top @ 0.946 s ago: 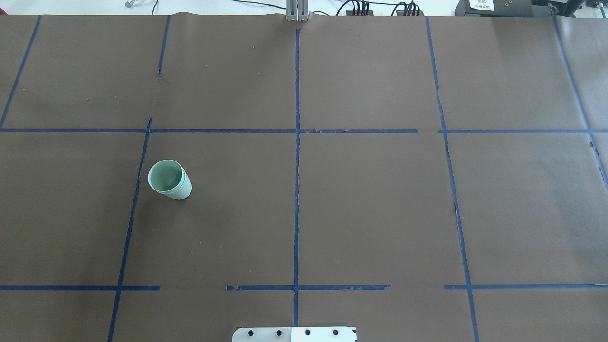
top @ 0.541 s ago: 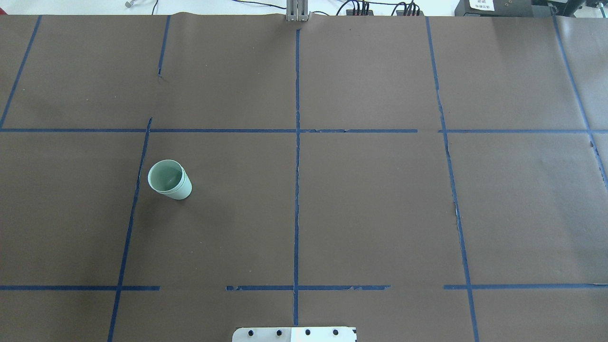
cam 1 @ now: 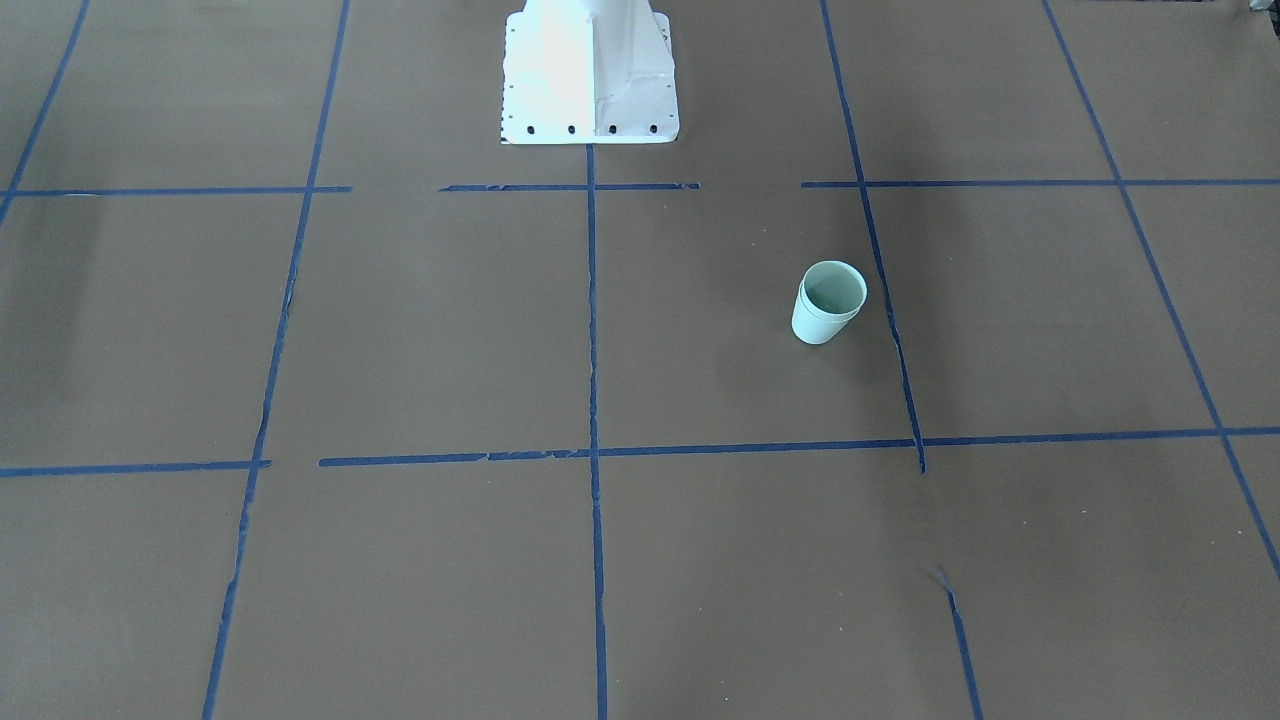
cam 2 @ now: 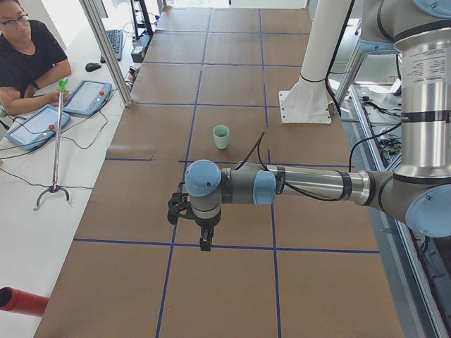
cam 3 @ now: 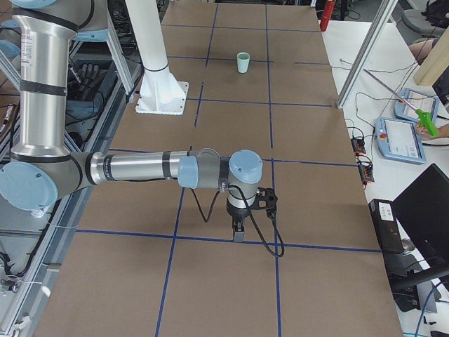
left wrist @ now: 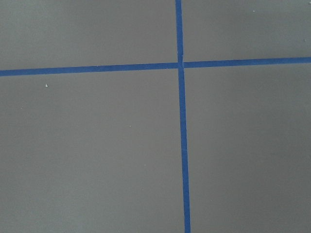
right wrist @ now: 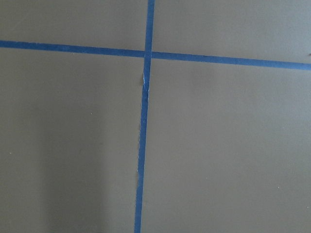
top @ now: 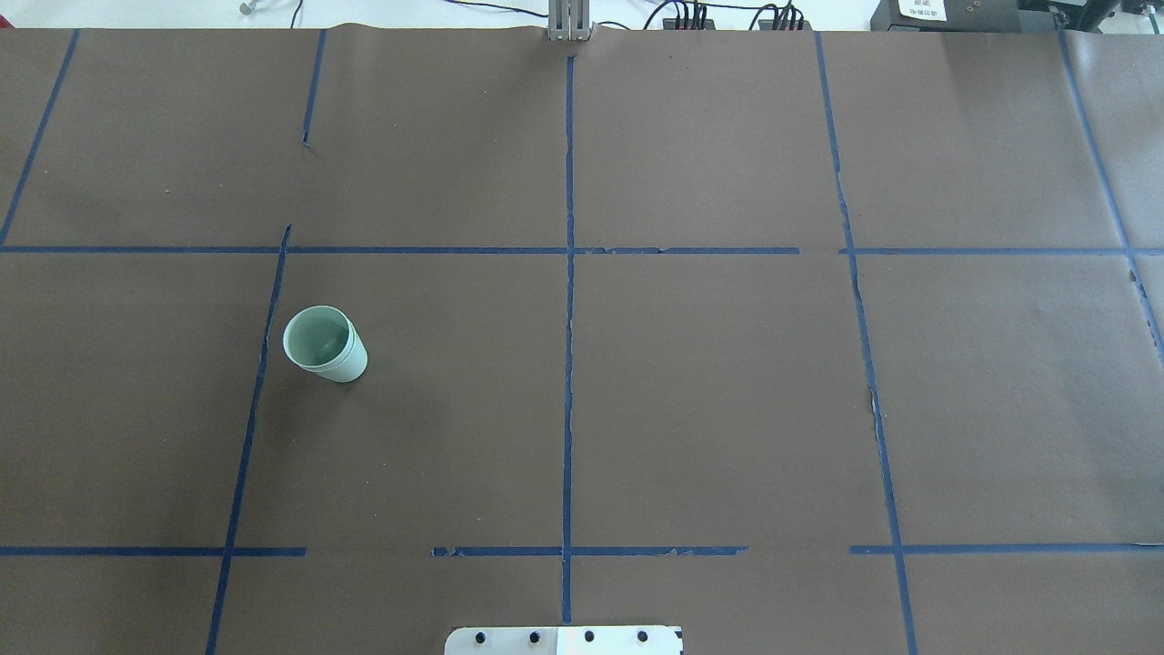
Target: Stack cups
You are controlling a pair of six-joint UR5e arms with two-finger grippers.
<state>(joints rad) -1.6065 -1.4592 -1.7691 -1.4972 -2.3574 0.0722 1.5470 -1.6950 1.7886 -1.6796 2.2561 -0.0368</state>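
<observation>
One pale mint-green cup shape (top: 325, 344) stands upright on the brown paper, left of the table's middle. It also shows in the front view (cam 1: 828, 302), the left view (cam 2: 221, 136) and the right view (cam 3: 243, 62). In the front view a line runs around its wall below the rim; I cannot tell whether a second cup sits nested in it. No other cup shows. My left gripper (cam 2: 205, 245) hangs over the table's left end, far from the cup. My right gripper (cam 3: 238, 237) hangs over the right end. I cannot tell whether either is open or shut.
Blue tape lines divide the brown paper (top: 727, 391) into squares. The robot's white base plate (top: 564, 639) sits at the near edge. An operator (cam 2: 28, 63) with tablets sits beyond the far edge. Both wrist views show only paper and tape.
</observation>
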